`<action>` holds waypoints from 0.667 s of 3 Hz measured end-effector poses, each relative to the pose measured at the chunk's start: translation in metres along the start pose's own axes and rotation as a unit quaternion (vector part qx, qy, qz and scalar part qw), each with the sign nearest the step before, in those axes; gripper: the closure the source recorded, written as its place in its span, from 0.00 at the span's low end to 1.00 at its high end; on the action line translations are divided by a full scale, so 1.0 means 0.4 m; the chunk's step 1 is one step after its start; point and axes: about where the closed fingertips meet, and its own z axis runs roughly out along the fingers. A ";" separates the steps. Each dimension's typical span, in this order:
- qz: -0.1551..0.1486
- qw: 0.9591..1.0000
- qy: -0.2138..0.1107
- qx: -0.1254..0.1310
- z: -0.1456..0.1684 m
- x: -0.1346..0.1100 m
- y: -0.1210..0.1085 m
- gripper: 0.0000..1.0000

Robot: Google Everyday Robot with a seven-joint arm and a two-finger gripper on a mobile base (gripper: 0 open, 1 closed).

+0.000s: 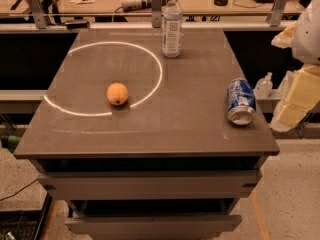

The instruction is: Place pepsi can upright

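While the pepsi can [241,101] lies on its side near the table [190,131] edge, the gripper [292,106] (open or closed: cannot tell) hangs just beyond.

Dim, warm overhead light is recorded: a bright ring [160,71] is shown on the sheeny table top [195,134], soft shadows are cast beneath the orange [117,93] and the pepsi can [241,101], and the gripper [292,109], at the right edge beside the table, is lit pale yellow.

Blue pepsi can [241,100]; cream hand [289,109] right
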 end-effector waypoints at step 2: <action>0.185 0.981 -0.061 -0.017 0.022 0.016 -0.043 0.00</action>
